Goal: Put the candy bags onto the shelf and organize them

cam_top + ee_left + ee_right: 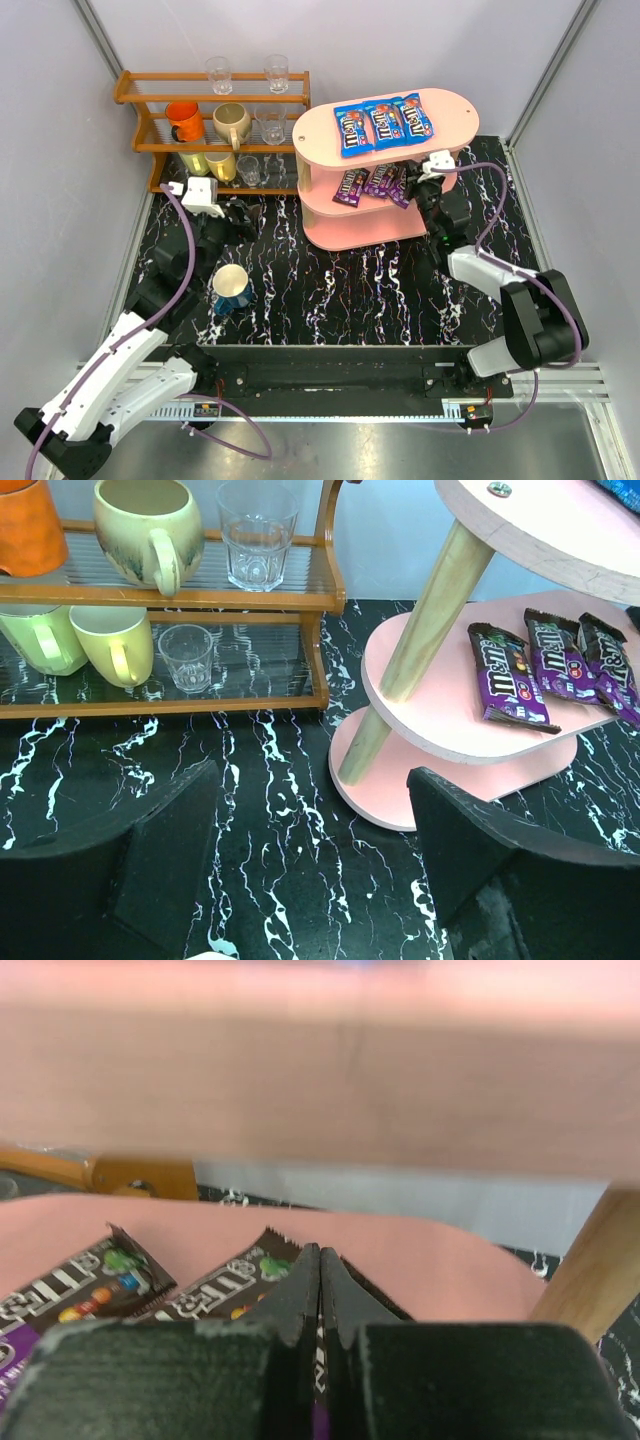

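I see my right gripper point(319, 1260) pressed together on the rightmost purple bag point(608, 665) on the pink shelf's point(455, 108) middle tier, upper right, with three blue bags point(383, 124) on top and my left gripper point(312, 775) spread wide over the table point(350, 290).

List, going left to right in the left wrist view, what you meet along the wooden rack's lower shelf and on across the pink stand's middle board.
Pale green mug → yellow-green mug → small glass → wooden post → first purple bag → second purple bag → third purple bag.
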